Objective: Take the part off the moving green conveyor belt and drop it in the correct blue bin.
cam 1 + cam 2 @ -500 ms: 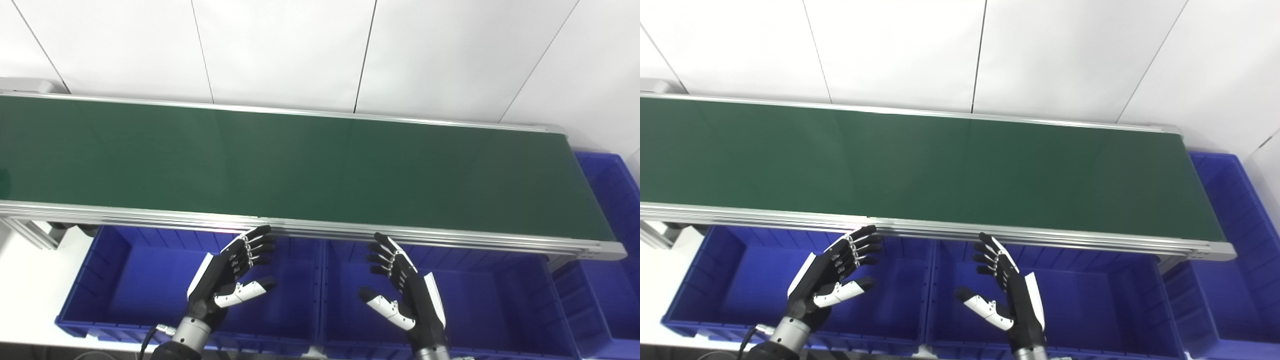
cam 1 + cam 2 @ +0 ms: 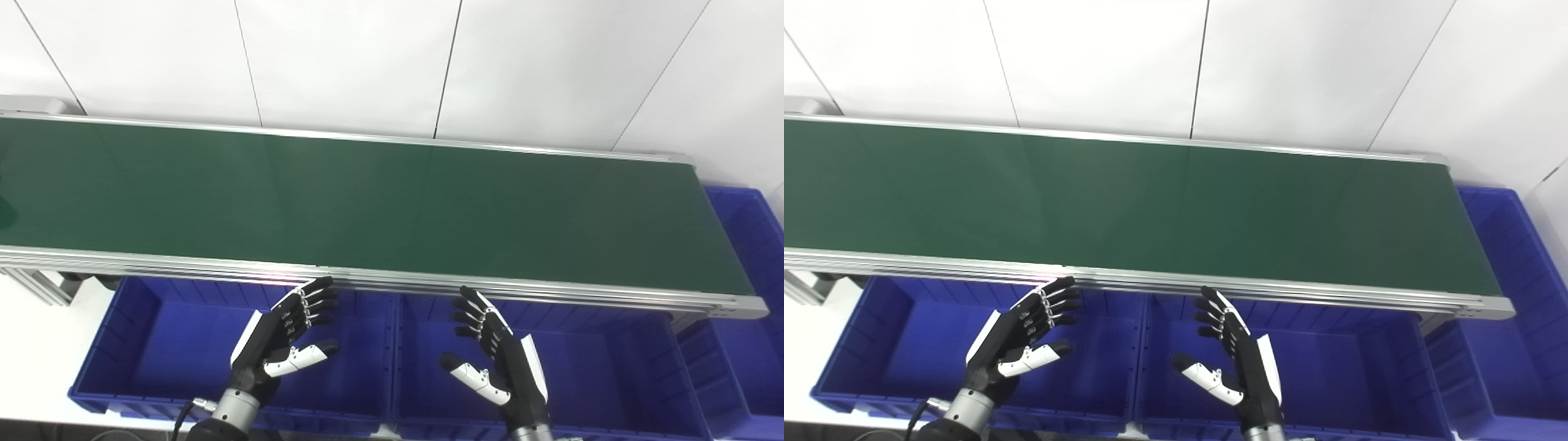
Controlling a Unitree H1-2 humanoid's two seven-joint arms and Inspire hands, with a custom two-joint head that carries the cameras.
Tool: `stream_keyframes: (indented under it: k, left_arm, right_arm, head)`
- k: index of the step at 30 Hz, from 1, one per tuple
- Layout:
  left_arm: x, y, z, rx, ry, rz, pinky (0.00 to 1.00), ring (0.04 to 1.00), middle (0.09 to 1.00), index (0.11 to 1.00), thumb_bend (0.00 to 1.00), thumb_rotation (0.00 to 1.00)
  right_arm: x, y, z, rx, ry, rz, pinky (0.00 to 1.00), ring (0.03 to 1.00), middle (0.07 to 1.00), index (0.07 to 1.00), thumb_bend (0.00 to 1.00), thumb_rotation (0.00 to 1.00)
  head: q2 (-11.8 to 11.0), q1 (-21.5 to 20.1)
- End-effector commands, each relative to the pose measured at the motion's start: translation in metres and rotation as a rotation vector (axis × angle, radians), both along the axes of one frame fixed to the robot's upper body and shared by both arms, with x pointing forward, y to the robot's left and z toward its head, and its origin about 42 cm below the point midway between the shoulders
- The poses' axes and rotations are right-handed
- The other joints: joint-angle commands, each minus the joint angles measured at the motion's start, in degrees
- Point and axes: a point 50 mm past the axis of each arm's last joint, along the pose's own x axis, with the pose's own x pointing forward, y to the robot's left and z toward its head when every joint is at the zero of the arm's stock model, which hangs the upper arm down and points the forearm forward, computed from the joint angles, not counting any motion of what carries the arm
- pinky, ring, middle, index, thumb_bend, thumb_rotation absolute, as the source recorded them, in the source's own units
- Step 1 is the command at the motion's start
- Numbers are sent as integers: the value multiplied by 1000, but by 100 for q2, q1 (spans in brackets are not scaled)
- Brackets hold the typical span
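The green conveyor belt (image 2: 367,202) runs across the picture with no part showing on it. My left hand (image 2: 278,337) is open and empty, held above the left blue bin (image 2: 153,343) just in front of the belt's near rail. My right hand (image 2: 496,355) is open and empty above the middle blue bin (image 2: 600,361). Both palms face each other with fingers spread. A dark smudge shows at the belt's far left edge (image 2: 5,211); I cannot tell what it is.
A third blue bin (image 2: 747,257) stands past the belt's right end. The aluminium rail (image 2: 392,280) runs along the belt's near edge, just above my fingertips. A white wall stands behind the belt. A metal frame leg (image 2: 37,285) shows at the left.
Both hands have sunk very slightly in the picture; their poses are the same. No part has come into view on the belt.
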Motion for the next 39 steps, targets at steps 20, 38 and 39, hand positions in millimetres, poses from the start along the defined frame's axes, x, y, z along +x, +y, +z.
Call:
stream_keyframes:
  k: [20, 38, 39]
  left_arm:
    - [3, -2, 8, -7, -47, -9, 733, 782, 797, 830, 904, 355]
    - [4, -3, 6, -4, -46, -12, 734, 781, 801, 834, 897, 347]
    - [4, -3, 6, -5, -46, -12, 735, 781, 801, 834, 898, 347]
  right_arm:
    - [5, 0, 9, 10, -68, 9, 721, 785, 828, 875, 775, 542]
    - [6, 0, 8, 9, -69, 11, 721, 784, 827, 874, 769, 531]
    - [6, 0, 8, 9, -69, 10, 721, 784, 827, 874, 769, 531]
  head:
    - [-1, 43]
    - [-36, 51]
    - [-36, 51]
